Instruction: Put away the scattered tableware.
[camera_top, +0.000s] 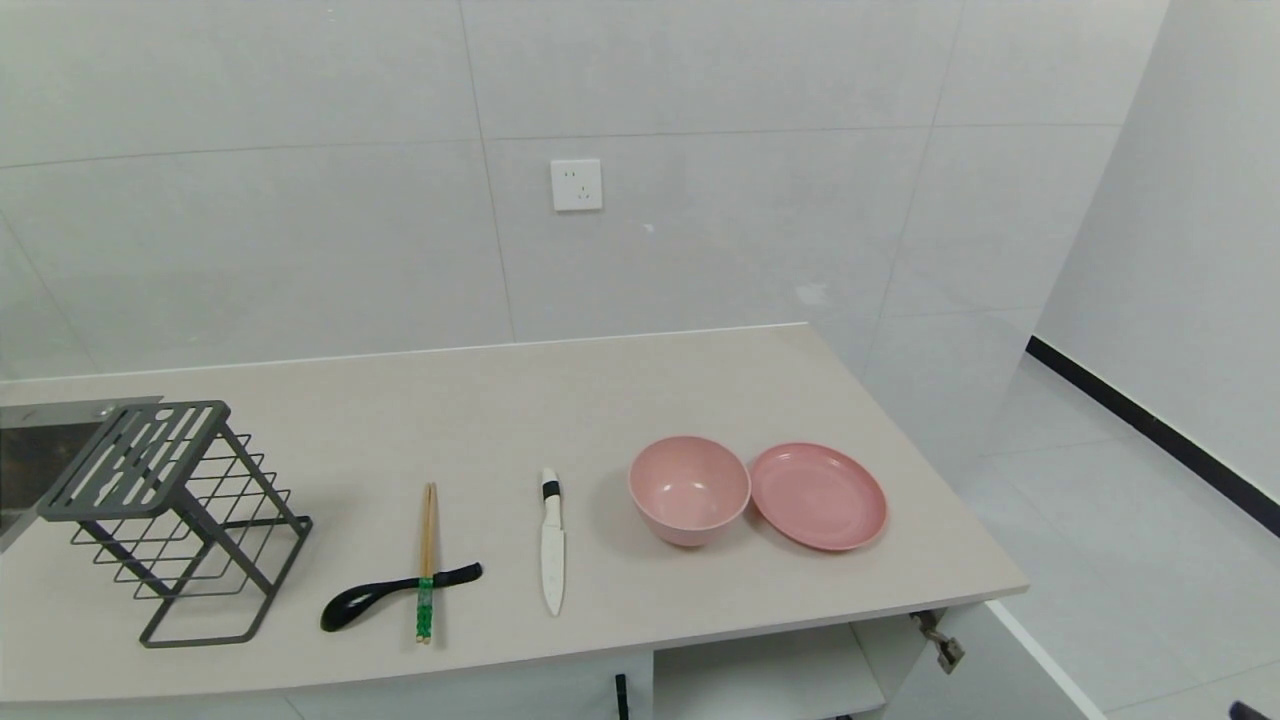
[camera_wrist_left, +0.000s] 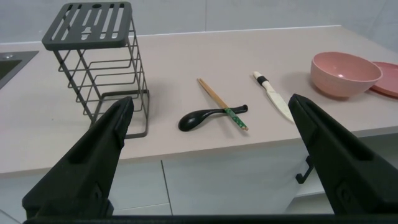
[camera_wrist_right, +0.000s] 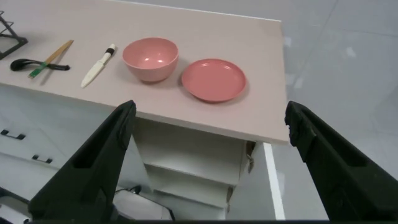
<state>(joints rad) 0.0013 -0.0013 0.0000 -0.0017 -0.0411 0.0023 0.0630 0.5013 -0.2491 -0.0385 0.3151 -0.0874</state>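
Pale surface (camera_top: 600, 400) along a tiled wall: you have a grey wire rack (camera_top: 170, 500) at its left end. To the right, near the front edge, lie a black spoon (camera_top: 380, 595) with chopsticks (camera_top: 427, 560) across its handle, then a white knife (camera_top: 551, 545), a pink bowl (camera_top: 689, 488) and, just beside it, a pink plate (camera_top: 818, 495). Your left gripper (camera_wrist_left: 209, 102) and right gripper (camera_wrist_right: 209, 109) both hang short of the near edge, jaws spread wide, holding nothing.

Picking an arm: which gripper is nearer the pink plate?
Right. The right gripper hangs before the counter facing the pink plate; the left gripper faces the spoon, farther off.
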